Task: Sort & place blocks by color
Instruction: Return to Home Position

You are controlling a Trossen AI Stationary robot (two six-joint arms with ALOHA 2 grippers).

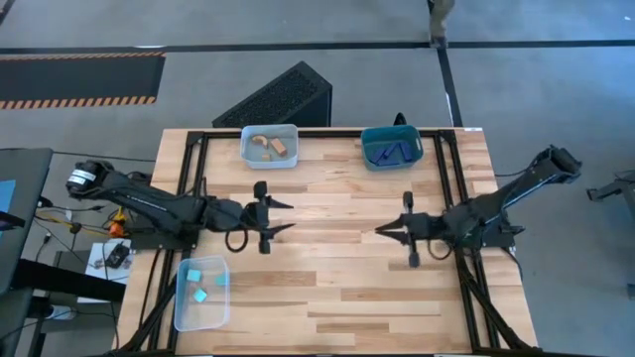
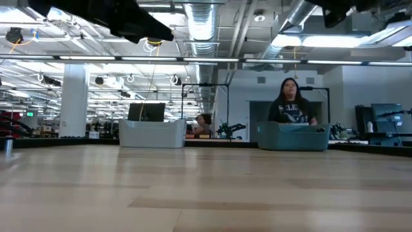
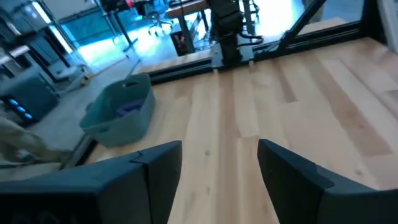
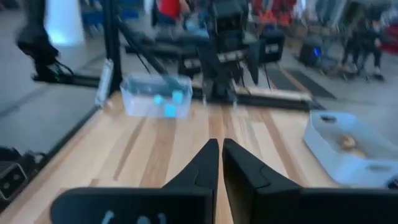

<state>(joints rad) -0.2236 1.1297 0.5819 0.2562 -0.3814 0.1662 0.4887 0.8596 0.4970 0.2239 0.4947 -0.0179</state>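
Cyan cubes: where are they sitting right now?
In the high view, the cyan cubes lie inside the clear bin at the lower-left corner of the table, on the robot's left side.

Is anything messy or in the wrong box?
Nothing stands out. Tan wooden pieces sit in one clear bin, cyan cubes in the other clear bin, dark blue bars in the teal bin. No block lies loose on the table. The left gripper and right gripper hover over mid-table.
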